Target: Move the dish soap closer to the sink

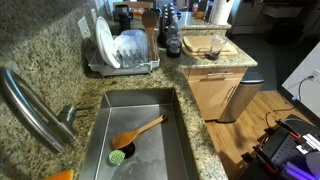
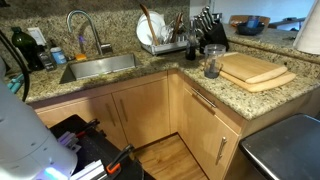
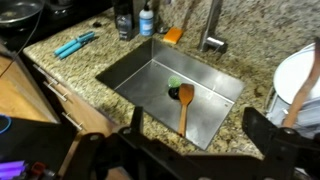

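Observation:
The dish soap [image 3: 147, 20] is a slim bottle with blue liquid and a pale cap. It stands upright on the granite counter behind the sink's far left corner, beside a dark container [image 3: 123, 20]. It also shows small in an exterior view [image 2: 56, 53]. The sink [image 3: 175, 85] is a steel basin that holds a wooden spoon [image 3: 185, 105] and a green brush [image 3: 174, 86]; it shows in both exterior views [image 1: 150, 130] [image 2: 100, 67]. My gripper [image 3: 197, 112] is open and empty, high above the sink's near edge and far from the bottle.
The curved faucet [image 3: 212, 30] stands behind the sink, with an orange sponge [image 3: 175, 36] beside it. A blue tool [image 3: 75, 45] lies on the counter at left. A dish rack with white plates [image 1: 120, 52] and cutting boards [image 2: 255, 70] stand further along.

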Controlling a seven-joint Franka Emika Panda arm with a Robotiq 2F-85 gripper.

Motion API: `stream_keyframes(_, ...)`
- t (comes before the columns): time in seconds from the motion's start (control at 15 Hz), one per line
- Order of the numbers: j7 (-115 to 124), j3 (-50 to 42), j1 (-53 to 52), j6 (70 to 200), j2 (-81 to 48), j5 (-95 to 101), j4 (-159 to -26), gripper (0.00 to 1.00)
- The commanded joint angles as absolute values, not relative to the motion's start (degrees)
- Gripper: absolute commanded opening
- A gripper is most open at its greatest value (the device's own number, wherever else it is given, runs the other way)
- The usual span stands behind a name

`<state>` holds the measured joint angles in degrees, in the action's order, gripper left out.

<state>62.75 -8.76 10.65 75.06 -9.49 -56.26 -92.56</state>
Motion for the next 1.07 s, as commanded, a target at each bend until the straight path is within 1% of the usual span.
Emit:
stream_keyframes(0.0, 69.4, -8.5, 10.0, 82.5, -17.6, -67.0, -85.4, 1.0)
stream_keyframes(0.13, 70.3, -8.2, 9.2, 90.4, -18.3, -71.2, -87.9, 1.0)
stream_keyframes(0.2, 68.7, -8.4, 9.8, 85.8, -17.1, -68.3, -87.5, 1.0)
stream_keyframes(0.4, 69.1, -8.2, 9.3, 89.3, -19.0, -70.2, -87.6, 1.0)
stream_keyframes(0.47, 69.4, -8.9, 8.4, 98.1, -20.0, -72.0, -87.7, 1.0)
stream_keyframes(0.53, 69.9, -8.9, 10.1, 98.2, -24.0, -74.2, -83.9, 1.0)
stream_keyframes(0.67, 71.5, -9.1, 11.7, 102.6, -28.2, -77.5, -81.1, 1.0)
stream_keyframes(0.93, 74.5, -7.9, 12.3, 113.6, -34.2, -84.9, -80.2, 1.0)
stream_keyframes(1.0, 72.0, -8.3, 13.0, 109.4, -31.5, -81.8, -82.2, 1.0)
